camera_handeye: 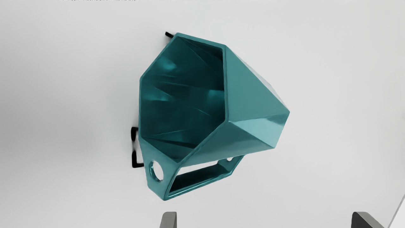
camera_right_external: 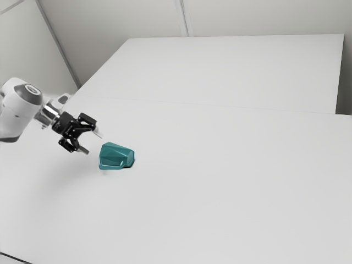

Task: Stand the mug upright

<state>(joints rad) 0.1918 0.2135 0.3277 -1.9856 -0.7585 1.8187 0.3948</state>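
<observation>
**Ana:** Where should you be looking?

**Ben:** Your mug [camera_right_external: 116, 156] lies on its side on the table [camera_right_external: 220, 192], at about four o'clock from your claw [camera_right_external: 92, 142] in the exterior view. There its base [camera_right_external: 131, 158] points to three o'clock and its mouth [camera_handeye: 186, 101] to nine, so it isn't upright.

**Ana:** And what is your claw doing?

**Ben:** It's open, fingers [camera_handeye: 168, 221] well spread, close to the mug but clear of it. You have nothing in hand.

**Ana:** How will it handle for you?

**Ben:** Expect a stiff shell, fairly light since you can see no contents. Those glossy facets could be slippery, and the body narrows toward the base, so a squeeze there may slide off the thin end. If it's ceramic, a hard knock could chip it.

**Ana:** Where would you take hold?

**Ben:** I'd have you pinch the wall at the rim [camera_handeye: 225, 82], one finger inside and one outside, then swing the mouth up toward twelve while the base settles. Treat the handle [camera_handeye: 201, 180] as second choice: it's stiff, but off to one side, so the body could twist on you.
</observation>
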